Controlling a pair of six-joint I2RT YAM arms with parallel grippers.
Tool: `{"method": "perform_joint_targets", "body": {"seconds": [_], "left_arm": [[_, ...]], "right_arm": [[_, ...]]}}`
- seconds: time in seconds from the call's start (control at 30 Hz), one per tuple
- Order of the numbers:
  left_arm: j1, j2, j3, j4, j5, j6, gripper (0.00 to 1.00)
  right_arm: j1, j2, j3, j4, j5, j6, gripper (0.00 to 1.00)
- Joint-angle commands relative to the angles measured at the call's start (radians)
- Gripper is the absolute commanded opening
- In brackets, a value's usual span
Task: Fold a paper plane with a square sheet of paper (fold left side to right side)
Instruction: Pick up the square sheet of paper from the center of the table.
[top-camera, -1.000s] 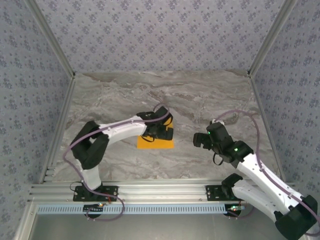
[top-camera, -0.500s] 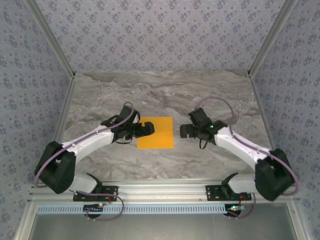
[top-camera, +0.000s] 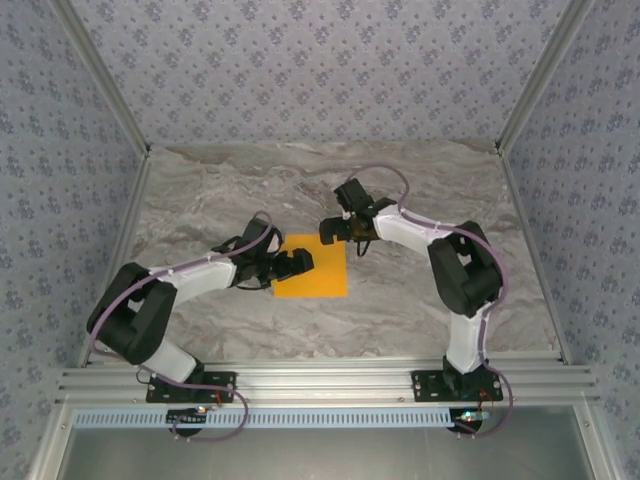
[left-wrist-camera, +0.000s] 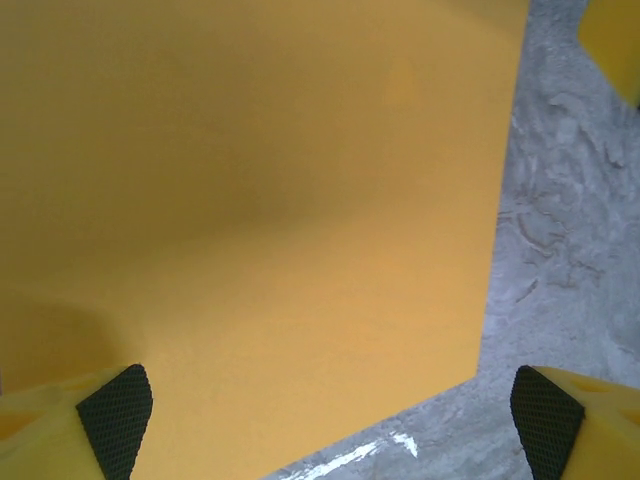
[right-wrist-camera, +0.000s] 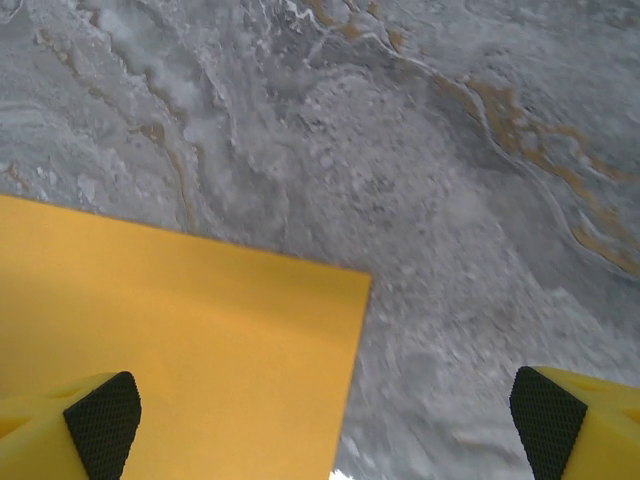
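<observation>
In the top view the square sheet of paper (top-camera: 318, 275) lay flat on the marble table (top-camera: 430, 300), its sides looking equal, so no long axis stood out. The left gripper (top-camera: 298, 262) sat over the sheet's left edge, jaws spread, pointing across it to the right. The right gripper (top-camera: 328, 230) hovered at the sheet's far edge, jaws also spread. In the left wrist view the sheet (left-wrist-camera: 250, 200) ran ahead from between the fingertips (left-wrist-camera: 115, 405), set wide apart with nothing clamped; whether they touched the sheet could not be told. In the right wrist view one corner of the sheet (right-wrist-camera: 170, 340) lay between the parted fingertips (right-wrist-camera: 102, 420), bare marble beyond it. Judging by this, the left arm was nearer the edge to be carried rightward.
</observation>
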Motion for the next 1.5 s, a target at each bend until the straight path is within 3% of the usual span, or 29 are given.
{"method": "perform_joint_targets", "body": {"seconds": [0.0,0.3,0.83,1.03,1.23,1.47], "left_arm": [[0.002,0.026,0.017,0.007,-0.014,-0.008,0.96],[0.002,0.036,-0.023,0.006,-0.03,-0.011,0.94],[0.002,0.036,-0.075,0.051,-0.04,-0.026,0.92],[0.002,0.025,-0.085,0.088,-0.017,-0.031,0.92],[0.02,-0.049,-0.086,0.103,0.013,-0.014,0.92],[0.143,-0.209,-0.125,0.144,0.142,0.006,0.95]], "right_arm": [[-0.001,0.07,0.081,-0.059,-0.015,-0.009,1.0],[0.035,0.129,0.103,-0.067,-0.075,0.017,1.0],[0.144,0.094,0.03,-0.071,-0.164,0.04,0.87],[0.148,0.072,0.013,-0.085,-0.189,0.027,0.71],[0.136,0.031,0.001,-0.086,-0.237,0.012,0.47],[0.086,-0.06,-0.065,0.009,-0.436,0.02,0.28]]}}
